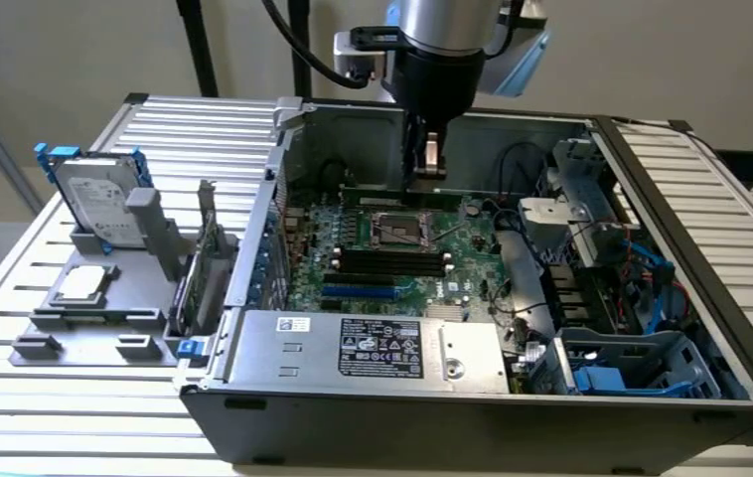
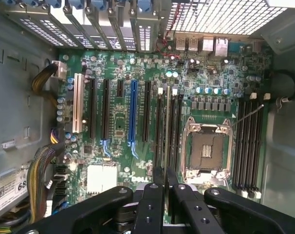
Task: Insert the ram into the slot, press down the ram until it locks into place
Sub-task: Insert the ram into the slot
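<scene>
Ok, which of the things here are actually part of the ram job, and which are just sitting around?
Part of the job:
gripper, shut on a thin strip, likely the ram
black memory slots

Just lying about:
hard drive outside the case
blue slot
CPU socket

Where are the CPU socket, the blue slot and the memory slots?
CPU socket (image 2: 206, 151), wrist view, its centre.
blue slot (image 2: 133, 112), wrist view, mid-length.
memory slots (image 1: 390, 263), exterior view, a middle black row.
</scene>
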